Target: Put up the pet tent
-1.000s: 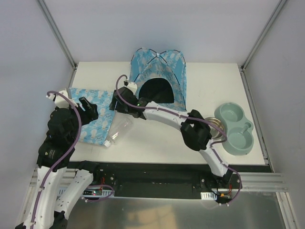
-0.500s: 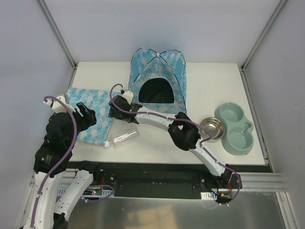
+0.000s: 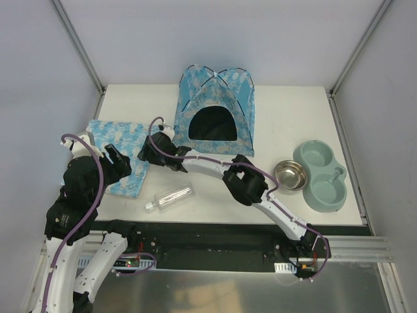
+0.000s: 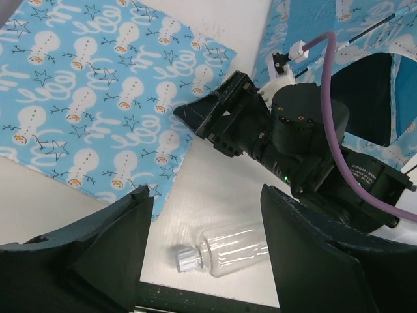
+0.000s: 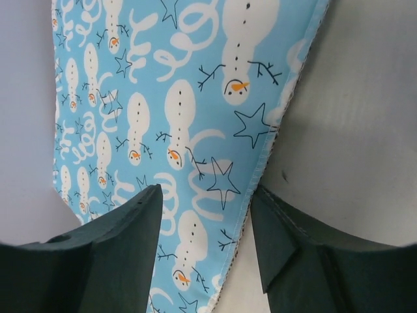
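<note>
**Item: pet tent [image 3: 215,111].** It stands upright at the back centre of the desk [image 3: 287,104], doorway facing me, and neither arm touches it.

**Right gripper [image 5: 205,248].** Its fingers are apart and straddle the hem of the snowman mat [image 5: 163,130]. Nothing is clamped yet.

**Left gripper [image 4: 205,228].** The fingers are wide apart and empty, hovering over the mat's near corner.

**Hazards, as I judge them**
- If the right gripper closes and pulls, I could pinch only the hem, so the mat bunches or slips free.
- My right forearm lies close to the tent's front left corner, and a swing back could shove it.
- The clear bottle [image 3: 169,197] lies loose near the front edge, and a dragged mat could roll it off.

**Changes since a second ago**
- The right arm has come down and slightly left at the mat's right edge.
- Its fingers have narrowed slightly.
- The bottle has moved off the mat's corner onto bare desk.
</note>
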